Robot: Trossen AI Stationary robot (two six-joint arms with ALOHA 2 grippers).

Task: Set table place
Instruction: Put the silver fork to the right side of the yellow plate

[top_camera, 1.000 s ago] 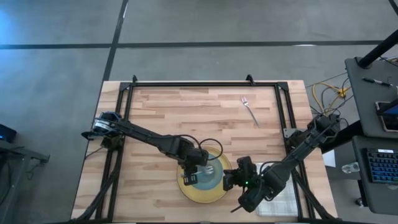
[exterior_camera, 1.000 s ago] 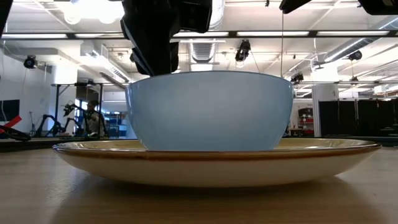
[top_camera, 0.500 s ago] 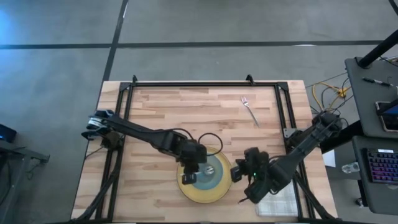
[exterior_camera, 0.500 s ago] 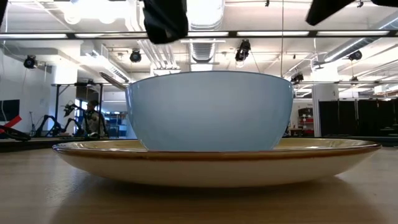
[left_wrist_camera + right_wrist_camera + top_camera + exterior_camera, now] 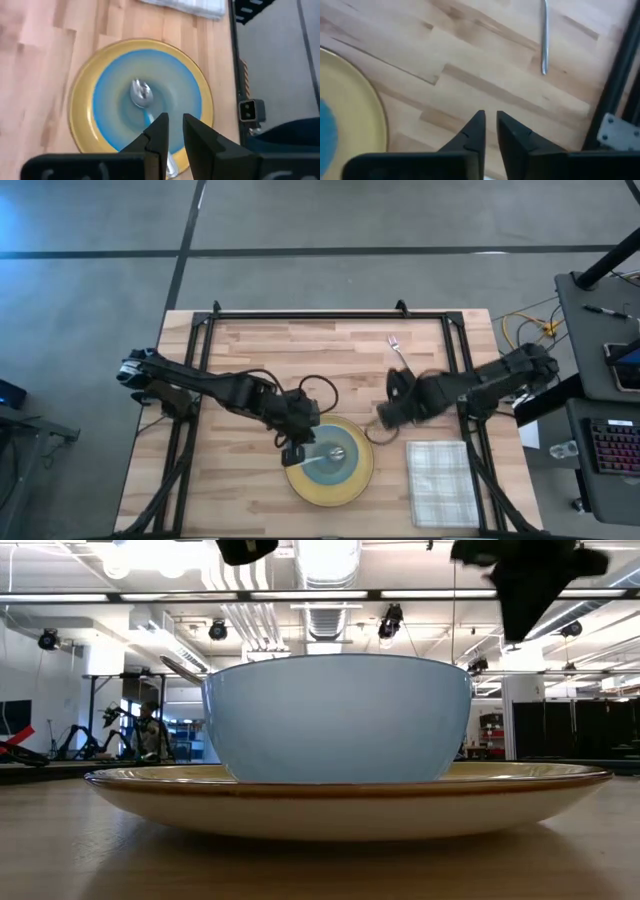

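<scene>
Pale blue bowl (image 5: 333,456) — yellow plate (image 5: 357,482) — checked napkin (image 5: 443,483)

table (image 5: 250,355) with plate (image 5: 355,480), napkin (image 5: 440,482), fork (image 5: 402,356)

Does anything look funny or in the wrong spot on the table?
Yes: the fork lies alone and slanted near the table's far right corner, well away from the yellow plate, blue bowl and folded napkin. Nothing looks spilled or broken.
</scene>
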